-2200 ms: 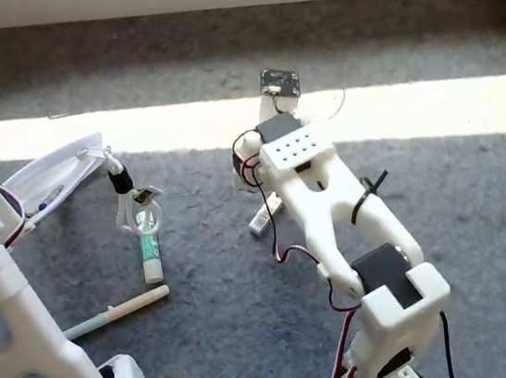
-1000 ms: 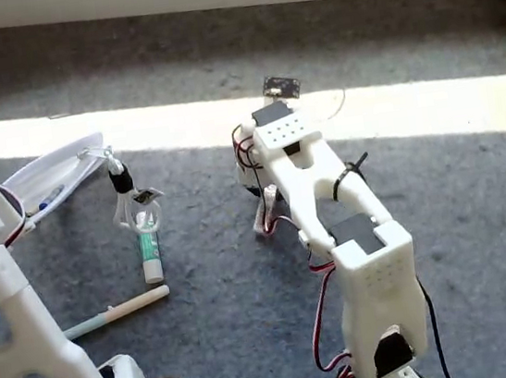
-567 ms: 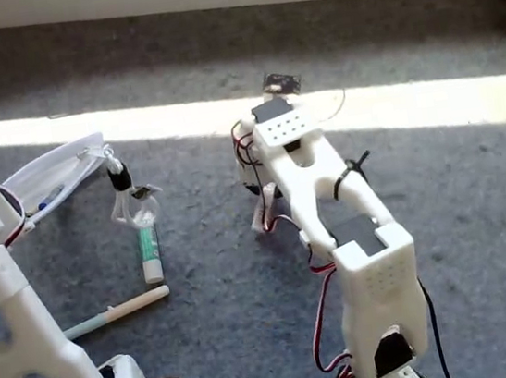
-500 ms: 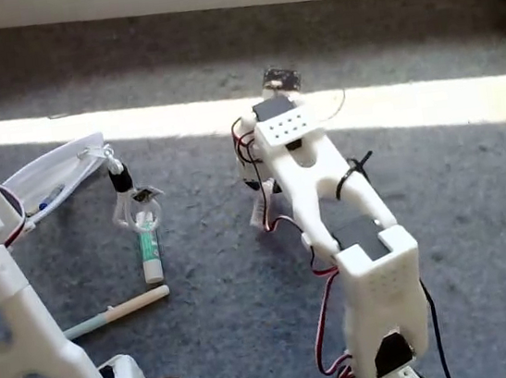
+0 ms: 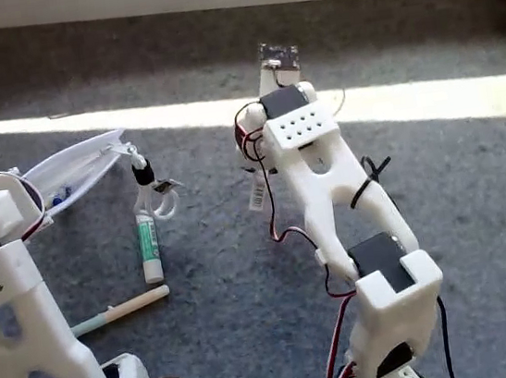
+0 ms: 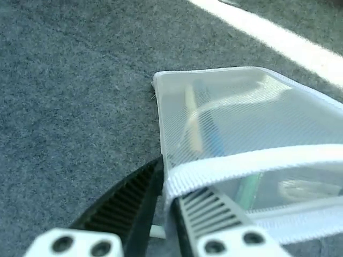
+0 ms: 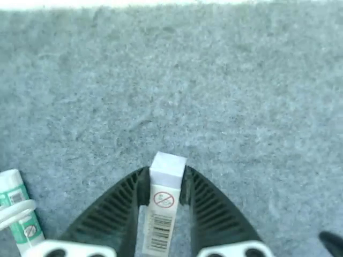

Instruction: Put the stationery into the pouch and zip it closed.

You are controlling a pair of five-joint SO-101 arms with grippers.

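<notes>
**High view.** Grey carpeted bench (image 5: 214, 315) with a sunlit strip across the far side. The translucent white pouch (image 5: 77, 164) is at far left, beside the left arm (image 5: 8, 277). A cord and ring pull (image 5: 157, 200) trail from its end. The ring lies by the top of a green-and-white glue stick (image 5: 150, 249), which is flat on the bench. A cream pen (image 5: 124, 308) lies nearer, apart from it. The right arm (image 5: 321, 171) reaches toward mid-bench with a small white box (image 5: 257, 196) at its tip.

**Left wrist view.** The left gripper (image 6: 166, 182) has its jaws closed on the pouch's white edge band (image 6: 241, 163). A yellow pen (image 6: 190, 126) and a blue one (image 6: 213, 138) show through the mesh.

**Right wrist view.** The right gripper (image 7: 167, 174) has its jaws clamped on the barcoded box (image 7: 159, 219), end up. The glue stick (image 7: 12, 190) sits off to one side.
</notes>
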